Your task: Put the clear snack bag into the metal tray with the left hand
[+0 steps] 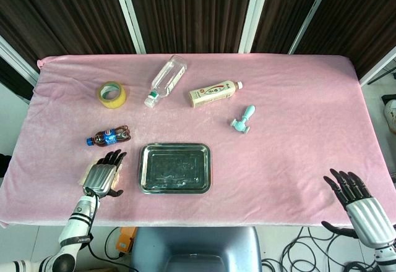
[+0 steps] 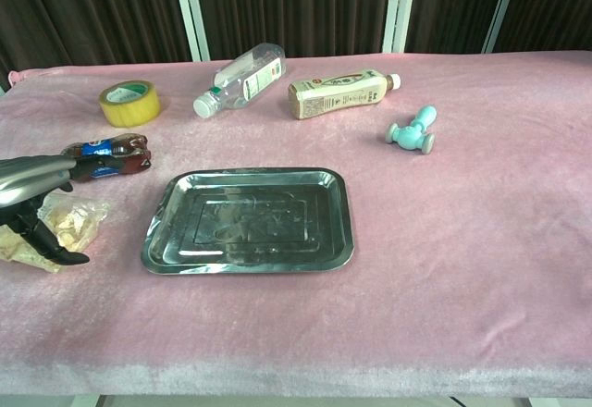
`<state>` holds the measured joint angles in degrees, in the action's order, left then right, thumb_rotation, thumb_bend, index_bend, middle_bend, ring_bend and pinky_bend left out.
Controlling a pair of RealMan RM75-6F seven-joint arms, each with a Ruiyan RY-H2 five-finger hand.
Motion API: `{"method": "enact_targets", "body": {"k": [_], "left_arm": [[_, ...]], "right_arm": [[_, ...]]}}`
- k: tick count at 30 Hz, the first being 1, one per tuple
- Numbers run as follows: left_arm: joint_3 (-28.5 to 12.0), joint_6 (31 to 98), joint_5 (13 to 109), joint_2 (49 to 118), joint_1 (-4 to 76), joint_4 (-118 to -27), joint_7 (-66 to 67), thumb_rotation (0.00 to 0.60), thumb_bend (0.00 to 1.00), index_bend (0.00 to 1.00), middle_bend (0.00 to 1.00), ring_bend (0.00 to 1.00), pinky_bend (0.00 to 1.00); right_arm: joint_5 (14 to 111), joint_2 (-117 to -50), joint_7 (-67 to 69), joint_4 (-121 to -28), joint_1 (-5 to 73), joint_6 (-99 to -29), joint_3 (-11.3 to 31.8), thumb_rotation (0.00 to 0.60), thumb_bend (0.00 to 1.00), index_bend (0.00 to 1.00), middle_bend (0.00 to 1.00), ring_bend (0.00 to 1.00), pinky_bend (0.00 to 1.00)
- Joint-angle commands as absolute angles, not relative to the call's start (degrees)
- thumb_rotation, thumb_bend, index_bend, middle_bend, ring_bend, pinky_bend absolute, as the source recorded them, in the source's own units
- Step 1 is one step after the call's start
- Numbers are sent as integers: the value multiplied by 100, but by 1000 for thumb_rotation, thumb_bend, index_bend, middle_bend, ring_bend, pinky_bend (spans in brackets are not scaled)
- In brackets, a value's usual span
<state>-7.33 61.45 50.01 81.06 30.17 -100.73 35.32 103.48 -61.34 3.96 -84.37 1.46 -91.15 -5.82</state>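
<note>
The clear snack bag lies on the pink cloth at the front left, with pale snacks inside. My left hand is right over it, fingers spread and pointing away from me, so the head view shows only the bag's edges. In the chest view the left hand reaches down around the bag's near side, and the bag still lies flat. The metal tray sits empty just right of the bag. My right hand hangs open past the table's front right edge.
A small cola bottle lies just behind the bag. Farther back are a yellow tape roll, a clear water bottle, a cream drink bottle and a teal toy.
</note>
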Motion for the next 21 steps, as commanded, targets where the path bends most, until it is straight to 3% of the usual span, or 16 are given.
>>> {"method": "enact_targets", "body": {"k": [1, 13, 21], "left_arm": [[-703, 6180, 5008, 8096, 3028, -10081, 3509, 600, 174, 0, 0, 0, 198], [-608, 6378, 4973, 8202, 3125, -9916, 3531, 600, 195, 0, 0, 0, 201], [-636, 6663, 4566, 8552, 3224, -9450, 3990, 600, 288, 55, 19, 20, 227]], "right_arm": [[10342, -6127, 383, -8450, 154, -9093, -587, 600, 0, 0, 0, 0, 187], [10361, -6125, 364, -8453, 167, -9078, -604, 600, 0, 0, 0, 0, 187], [10376, -6109, 388, -8448, 171, -9081, -620, 600, 0, 0, 0, 0, 187]]}}
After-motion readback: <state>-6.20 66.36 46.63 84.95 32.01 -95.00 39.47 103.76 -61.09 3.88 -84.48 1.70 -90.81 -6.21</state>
